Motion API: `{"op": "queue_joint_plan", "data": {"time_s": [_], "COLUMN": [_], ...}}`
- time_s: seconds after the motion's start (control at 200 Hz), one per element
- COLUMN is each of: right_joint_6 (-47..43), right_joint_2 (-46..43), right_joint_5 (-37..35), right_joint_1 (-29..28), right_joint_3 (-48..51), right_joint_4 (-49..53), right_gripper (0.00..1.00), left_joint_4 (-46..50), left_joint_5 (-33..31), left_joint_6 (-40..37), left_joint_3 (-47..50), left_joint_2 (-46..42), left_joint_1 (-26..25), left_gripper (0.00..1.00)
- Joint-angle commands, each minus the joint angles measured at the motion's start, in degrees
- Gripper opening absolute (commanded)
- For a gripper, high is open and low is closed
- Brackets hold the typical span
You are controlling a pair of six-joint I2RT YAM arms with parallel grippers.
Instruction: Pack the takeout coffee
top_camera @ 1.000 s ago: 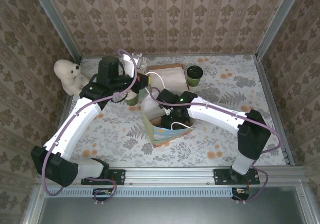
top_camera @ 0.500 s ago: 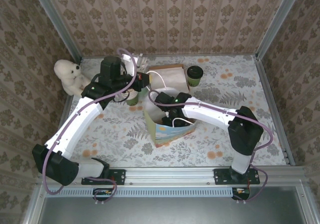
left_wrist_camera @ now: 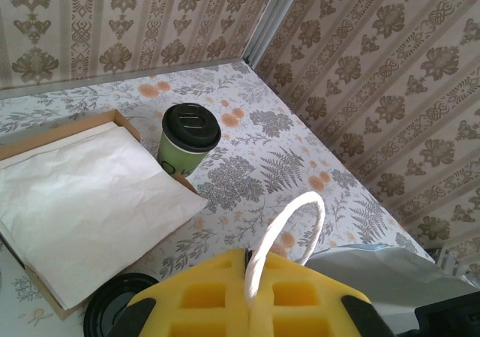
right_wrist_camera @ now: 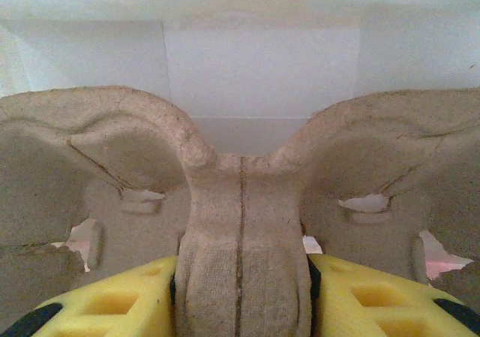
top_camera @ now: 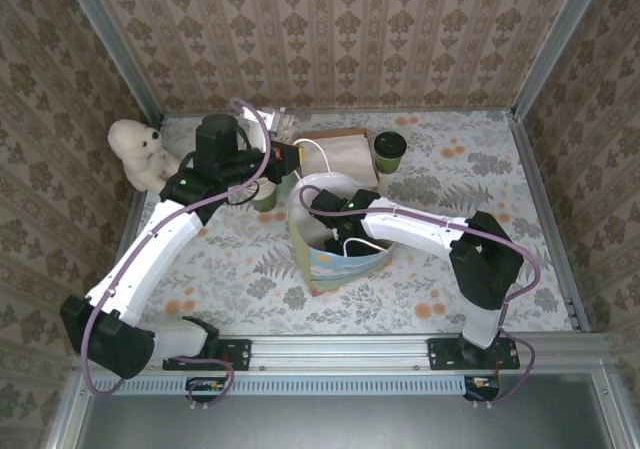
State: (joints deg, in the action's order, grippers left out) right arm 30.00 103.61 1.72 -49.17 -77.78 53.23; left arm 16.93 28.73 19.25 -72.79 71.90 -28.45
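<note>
teddy bear sits at the table's 9 o'clock edge. left gripper has its jaws pressed together, pinching the white rope handle of the paper bag. inside the bag, right gripper holds its open jaws around the middle ridge of a pulp cup carrier. the takeout coffee stands upright on the table at 1 o'clock from the bag, just beside the flat box.

Pulp carrier: moulded fibre, rough, matt.
Takeout coffee: matt paper cup, black plastic lid with slight sheen.
Cord handle: white twisted rope.
Paper sheet: creased, matt.
</note>
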Motion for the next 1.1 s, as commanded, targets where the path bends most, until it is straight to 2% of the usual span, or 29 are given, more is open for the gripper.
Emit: {"op": "queue_joint_plan", "data": {"time_s": [0.0,0.36,0.635,0.83,1.015,1.095], "right_joint_6": [-0.4,-0.5,-0.7,-1.2,-1.6,-1.8], "right_joint_2": [1.5,0.3,1.1,2.2,4.3,2.9], "right_joint_5": [-0.7,-2.8,-4.8,-6.7,-4.6,-1.7], "right_joint_1": [-0.2,-0.3,-0.3,-0.3,-0.3,-0.3], "right_joint_3": [0.9,6.8,6.2,7.1,5.9,4.8], "right_joint_4": [0.1,-12.4,-14.0,-16.8,-14.5,-13.9], "right_gripper": [0.47,0.47,0.51,0.58,0.62,0.70], "left_joint_4": [-2.7,-0.6,1.8,1.5,2.3,3.0], "left_joint_5": [1.0,1.5,0.0,1.5,1.1,0.9], "left_joint_6": [-0.8,-0.5,1.4,6.0,5.6,4.8], "left_joint_3": [-0.6,0.0,0.3,0.0,-0.6,-0.8], "left_joint_2": [-1.1,-0.2,-0.3,0.2,0.8,1.1], "left_joint_1": [-0.2,-0.4,0.2,1.9,1.9,1.9], "left_gripper": [0.00,0.00,0.00,0.00,0.00,0.00]}}
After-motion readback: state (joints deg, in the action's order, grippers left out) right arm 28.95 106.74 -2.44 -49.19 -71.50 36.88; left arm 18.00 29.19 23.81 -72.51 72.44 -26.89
